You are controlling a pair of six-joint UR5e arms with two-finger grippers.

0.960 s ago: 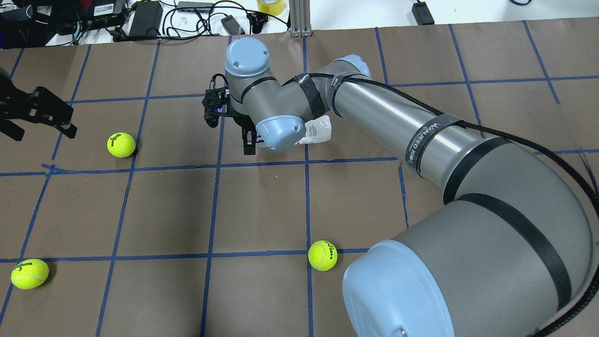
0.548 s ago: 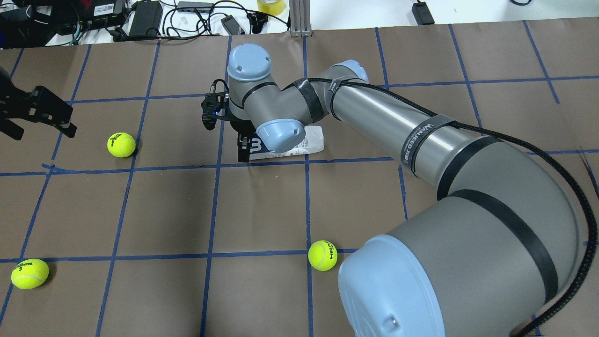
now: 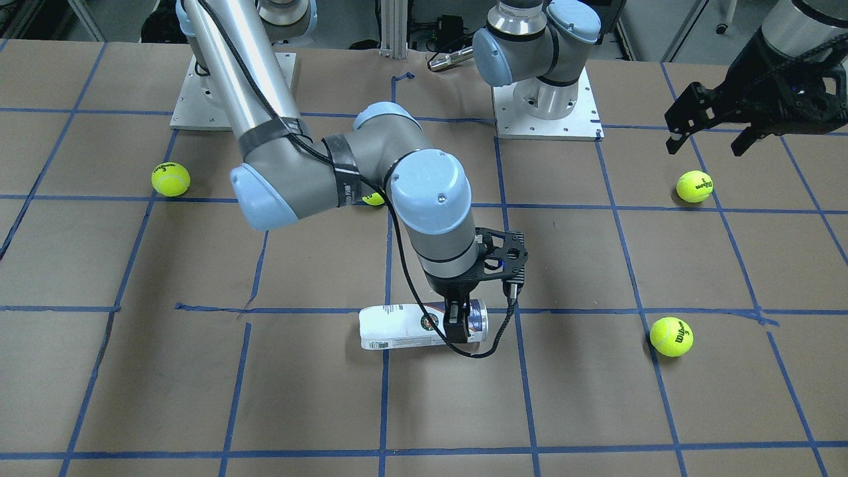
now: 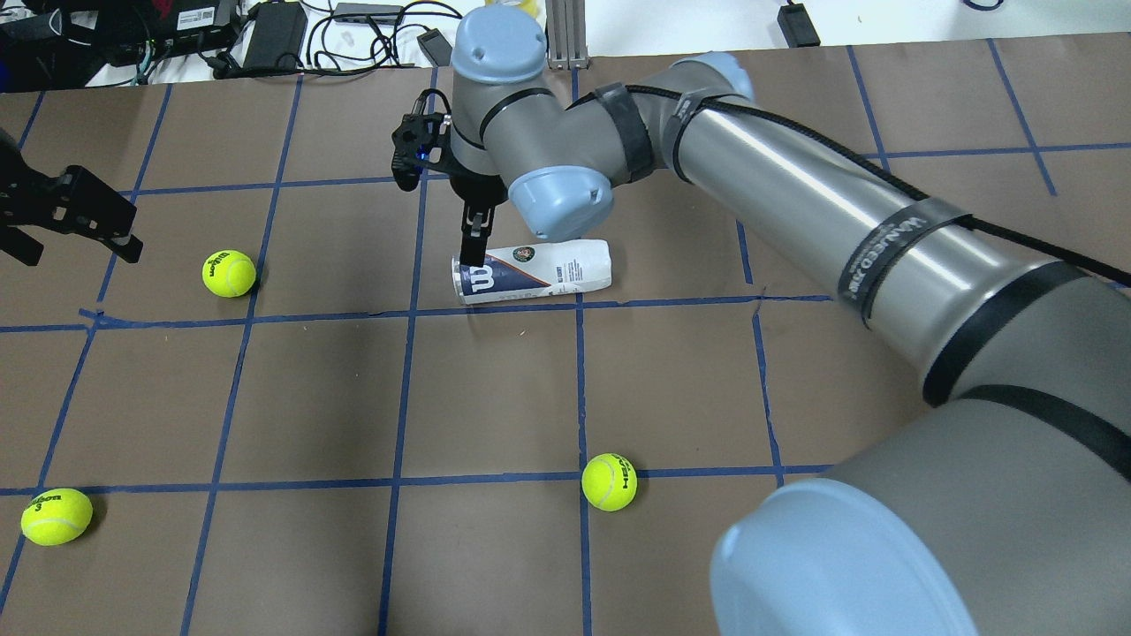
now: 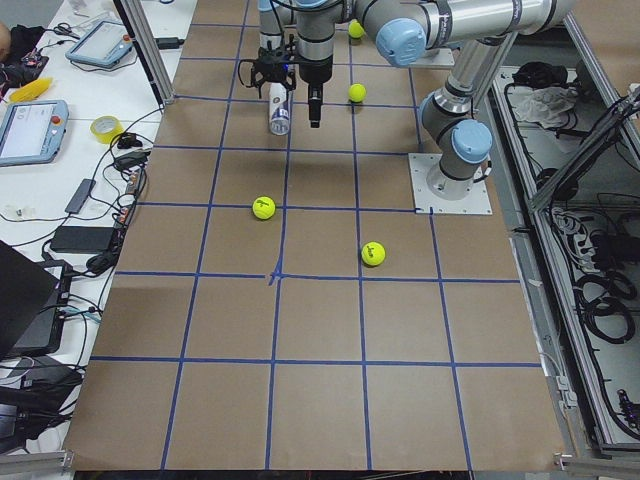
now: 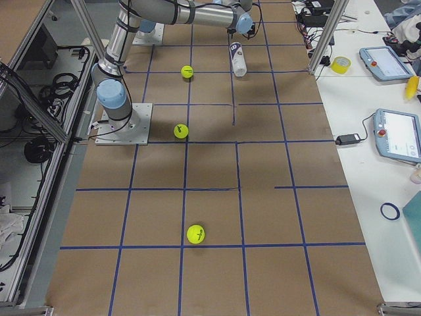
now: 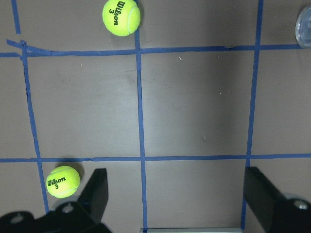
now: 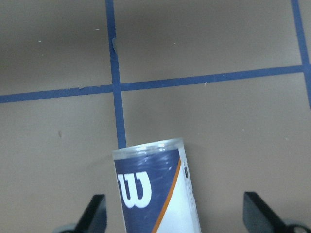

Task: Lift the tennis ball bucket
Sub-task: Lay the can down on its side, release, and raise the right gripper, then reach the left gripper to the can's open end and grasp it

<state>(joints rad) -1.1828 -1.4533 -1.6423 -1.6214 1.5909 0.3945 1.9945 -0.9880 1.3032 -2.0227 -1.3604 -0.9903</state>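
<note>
- Cropped at 6 o'clock of the right wrist view: tennis ball bucket [image 8: 153,189], top end only.
- Mostly hidden behind the right arm [image 3: 298,179], front-facing view: one tennis ball [image 3: 375,199].
- Cut by the overhead view's 9 o'clock edge: left end effector [image 4: 79,254].

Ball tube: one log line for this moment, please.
tube: on its side | right claw: open, above blue end | left claw: open, empty | lift: done
</note>
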